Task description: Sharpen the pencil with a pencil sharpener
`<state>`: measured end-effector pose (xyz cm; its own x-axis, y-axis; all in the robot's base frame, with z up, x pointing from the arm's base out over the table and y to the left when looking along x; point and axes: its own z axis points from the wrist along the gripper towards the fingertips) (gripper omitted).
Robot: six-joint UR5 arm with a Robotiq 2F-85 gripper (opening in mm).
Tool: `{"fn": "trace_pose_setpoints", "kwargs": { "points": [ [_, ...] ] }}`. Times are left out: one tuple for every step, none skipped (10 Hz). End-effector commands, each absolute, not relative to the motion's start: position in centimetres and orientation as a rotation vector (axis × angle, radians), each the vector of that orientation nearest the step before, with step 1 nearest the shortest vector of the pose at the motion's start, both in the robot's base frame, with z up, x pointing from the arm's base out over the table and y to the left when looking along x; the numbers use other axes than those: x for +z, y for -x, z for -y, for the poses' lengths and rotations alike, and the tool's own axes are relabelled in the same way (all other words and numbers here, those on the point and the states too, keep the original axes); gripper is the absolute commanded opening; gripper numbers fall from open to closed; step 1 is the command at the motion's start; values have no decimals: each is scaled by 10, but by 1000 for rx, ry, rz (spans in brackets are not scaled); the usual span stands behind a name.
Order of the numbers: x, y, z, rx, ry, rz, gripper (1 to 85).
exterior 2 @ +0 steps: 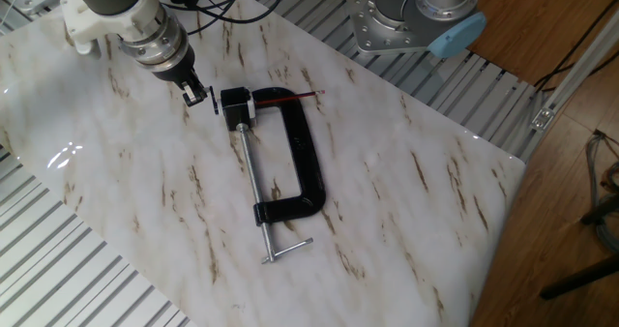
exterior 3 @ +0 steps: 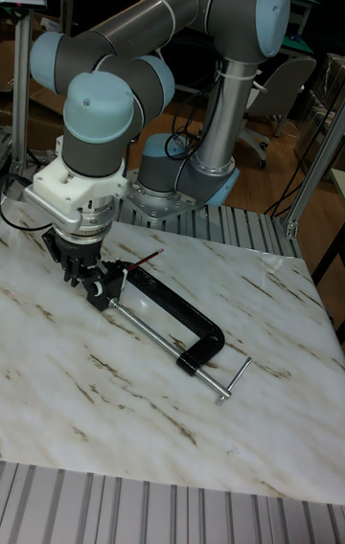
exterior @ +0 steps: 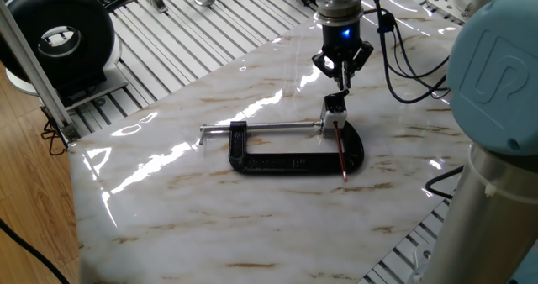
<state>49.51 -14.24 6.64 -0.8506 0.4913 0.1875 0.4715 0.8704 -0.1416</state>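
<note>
On the marble tabletop (exterior: 210,208) lies the big black C-clamp (exterior: 294,160), flat on its side, its silver screw rod (exterior 2: 254,179) running out to a small handle bar. Above its end hovers the arm's gripper (exterior: 340,81), fingers (exterior 2: 195,93) closed and holding the sharpener's crank handle. Just beside them sits the pencil sharpener (exterior 2: 236,104), pinched at the clamp's jaw end. And there's the red pencil (exterior: 340,152), one end at the sharpener, slanting across the clamp's frame, its far end sticking out in the air.
</note>
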Motion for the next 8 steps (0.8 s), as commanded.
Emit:
{"fn": "trace_pose_setpoints", "kwargs": {
  "points": [
    [71, -498, 130, 82, 762, 2827, 10],
    [70, -498, 134, 87, 755, 2831, 10],
    [69, -500, 136, 86, 751, 2840, 10],
    [68, -502, 135, 72, 757, 2851, 10],
    [66, -501, 141, 71, 731, 2866, 10],
    [65, -500, 147, 84, 716, 2875, 10],
    [65, -500, 150, 96, 701, 2886, 10],
    [64, -501, 150, 72, 691, 2903, 10]
  ]
}}
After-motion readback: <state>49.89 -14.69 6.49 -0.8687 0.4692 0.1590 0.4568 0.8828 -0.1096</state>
